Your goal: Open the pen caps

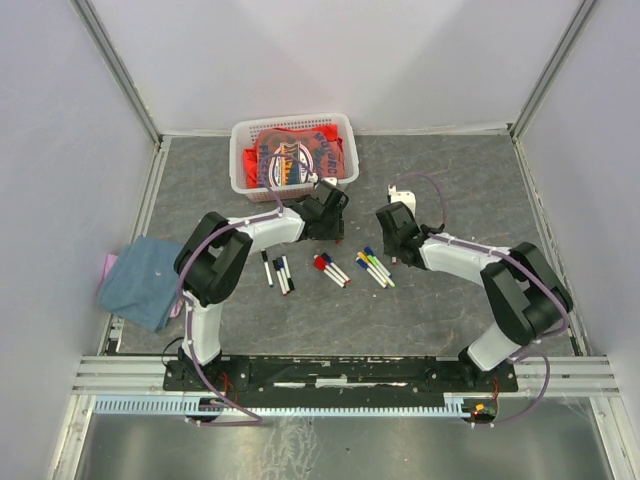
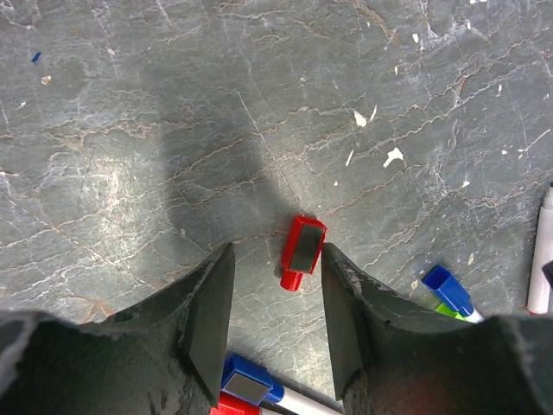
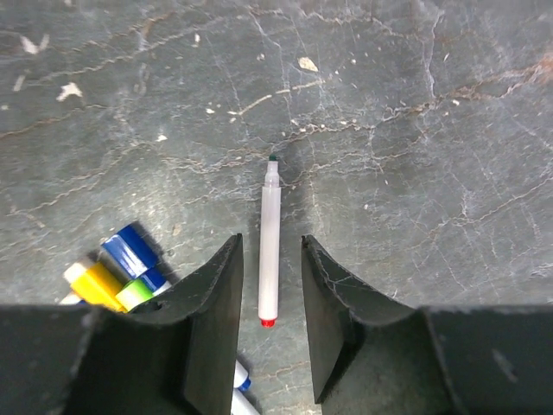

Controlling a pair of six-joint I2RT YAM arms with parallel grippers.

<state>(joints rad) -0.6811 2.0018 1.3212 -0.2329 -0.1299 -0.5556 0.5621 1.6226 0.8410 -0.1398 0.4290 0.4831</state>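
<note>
**Left:** the left end effector is released, jaws apart and holding nothing. A loose red cap lies on the desk between its fingers, just beside one of them.

**Centre:** the other pens lie on the desk in small groups, most with caps on.

**Right:** the right end effector is likewise released. An uncapped pen, dark tip bared, lies flat between its jaws, ungripped.

**Step judged:** one cap is off, and cap and barrel are set down. The next move calls for lifting clear, then each end effector taking one end of a capped pen.
</note>
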